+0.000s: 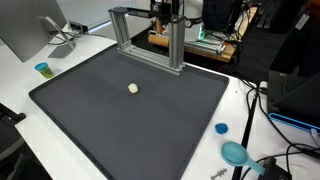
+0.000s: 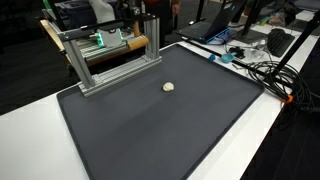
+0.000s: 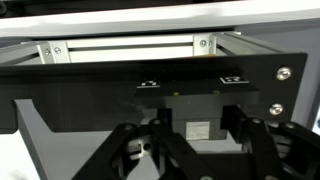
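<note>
A small cream-coloured lump lies alone on the dark grey mat; it shows in both exterior views. An aluminium frame stands at the mat's far edge. My gripper hangs behind and above that frame, far from the lump. In the wrist view the dark fingers stand apart with a dark block bearing a pale square between them. Ahead of them are a black plate with screws and the frame's bar.
A yellow-green cup stands left of the mat beside a monitor. A blue lid and a teal scoop lie to its right. Cables and electronics crowd the table edge.
</note>
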You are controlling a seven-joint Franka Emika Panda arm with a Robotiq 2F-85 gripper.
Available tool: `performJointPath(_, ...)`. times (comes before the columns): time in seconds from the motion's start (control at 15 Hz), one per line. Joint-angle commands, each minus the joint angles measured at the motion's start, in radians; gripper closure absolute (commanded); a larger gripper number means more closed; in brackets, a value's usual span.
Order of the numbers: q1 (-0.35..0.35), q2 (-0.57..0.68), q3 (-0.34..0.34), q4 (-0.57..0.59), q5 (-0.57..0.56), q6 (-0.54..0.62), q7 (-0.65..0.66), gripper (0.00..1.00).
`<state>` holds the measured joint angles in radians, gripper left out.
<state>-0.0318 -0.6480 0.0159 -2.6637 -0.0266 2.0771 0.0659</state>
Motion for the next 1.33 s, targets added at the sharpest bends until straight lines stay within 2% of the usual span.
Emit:
performJointPath(0.0, -0.009, -0.020, -0.006, 0.010, -0.004, -0.035, 0.007, 0.68)
performJointPath(0.07, -0.010, -0.013, -0.004, 0.017, -0.001, -0.036, 0.016, 0.73)
performJointPath(0.2, -0.017, -0.002, 0.003, 0.021, -0.008, -0.028, 0.037, 0.73)
performJointPath(0.53, 0.006, 0.033, -0.024, 0.053, 0.014, -0.078, -0.026, 0.73)
performJointPath(0.6, 0.008, 0.041, -0.025, 0.063, 0.007, -0.098, -0.042, 0.23)
performJointPath(0.67, 0.013, 0.048, -0.033, 0.070, 0.012, -0.113, -0.063, 0.70)
performJointPath(0.8, 0.015, 0.060, -0.041, 0.085, 0.016, -0.128, -0.088, 0.68)
performJointPath(0.87, 0.019, 0.066, -0.045, 0.092, 0.022, -0.130, -0.097, 0.73)
performJointPath(1.0, 0.020, 0.078, -0.050, 0.098, 0.030, -0.126, -0.105, 0.75)
performJointPath(1.07, 0.020, 0.083, -0.053, 0.100, 0.038, -0.121, -0.102, 0.79)
performJointPath(1.27, 0.009, 0.097, -0.047, 0.101, 0.070, -0.045, -0.037, 0.79)
